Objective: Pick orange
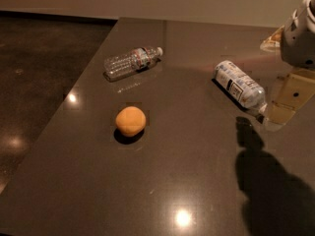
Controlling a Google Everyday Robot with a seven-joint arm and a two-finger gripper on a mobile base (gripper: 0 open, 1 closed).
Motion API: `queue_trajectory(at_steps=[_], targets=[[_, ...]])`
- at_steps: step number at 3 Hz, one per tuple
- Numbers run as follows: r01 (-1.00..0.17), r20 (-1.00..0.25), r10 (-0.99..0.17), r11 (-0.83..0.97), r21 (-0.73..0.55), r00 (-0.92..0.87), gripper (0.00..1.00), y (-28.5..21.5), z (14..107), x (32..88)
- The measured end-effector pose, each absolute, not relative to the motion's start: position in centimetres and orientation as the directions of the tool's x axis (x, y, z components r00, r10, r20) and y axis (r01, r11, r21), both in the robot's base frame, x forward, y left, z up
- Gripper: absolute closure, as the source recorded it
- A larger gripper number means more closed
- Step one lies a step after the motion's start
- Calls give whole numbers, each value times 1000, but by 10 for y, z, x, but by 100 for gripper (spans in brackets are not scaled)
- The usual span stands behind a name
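Note:
The orange (130, 121) is a small round yellow-orange fruit. It sits alone on the dark glossy table (162, 191), left of centre. My gripper (286, 104) hangs at the right edge of the view, above the table and far to the right of the orange. It is close to the cap end of a lying bottle. Nothing shows between its tan fingers (291, 93).
A clear plastic bottle (131, 62) lies on its side behind the orange. A second labelled bottle (241, 86) lies at the right, next to my gripper. The table's left edge runs diagonally, with dark floor (34, 73) beyond. A pale object (273, 39) sits at the far right.

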State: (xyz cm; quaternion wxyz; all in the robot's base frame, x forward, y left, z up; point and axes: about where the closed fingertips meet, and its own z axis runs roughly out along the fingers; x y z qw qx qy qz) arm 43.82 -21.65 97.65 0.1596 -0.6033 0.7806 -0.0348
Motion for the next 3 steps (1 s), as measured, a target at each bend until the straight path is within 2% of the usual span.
queue_trajectory(at_steps=[2,3], targets=[[-936,-226,-953,255,-242,-201,0,-194,970,446],[-947,-243,-953,236,-217,-182,0,-163,952,458]])
